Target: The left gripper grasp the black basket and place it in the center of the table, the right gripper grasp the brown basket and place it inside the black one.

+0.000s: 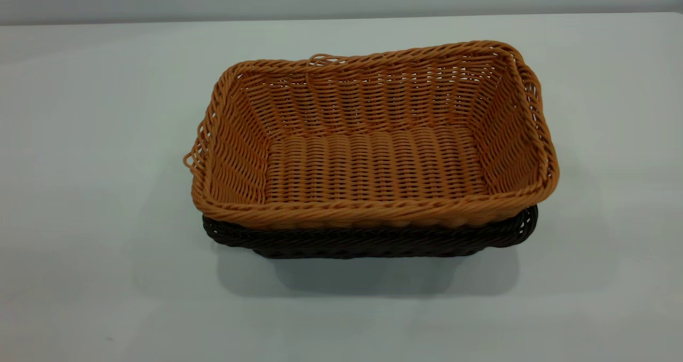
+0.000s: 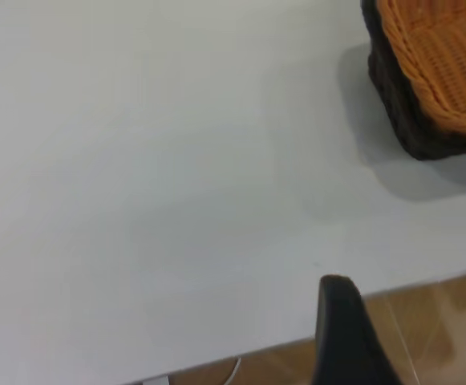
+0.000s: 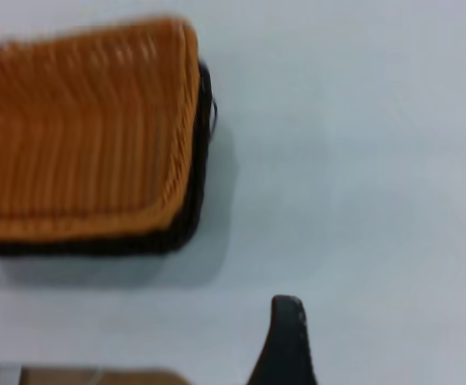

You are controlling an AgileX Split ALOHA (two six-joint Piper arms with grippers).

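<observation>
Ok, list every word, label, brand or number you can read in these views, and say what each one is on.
None: no view shows any text.
Brown basket: plain weave, no tag or label.
Black basket: only its rim and side show, no tag or label.
Table: bare white, no markings.
Left gripper and right gripper: plain black, nothing printed.

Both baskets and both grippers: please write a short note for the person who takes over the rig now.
Left gripper: off the baskets, near the table's edge, holding nothing.
Right gripper: also clear of the baskets, holding nothing.
Brown basket: nested inside the black basket, mid-table.
Done: both placements appear finished.
Left: apparently nothing; only check that the nesting sits evenly.
</observation>
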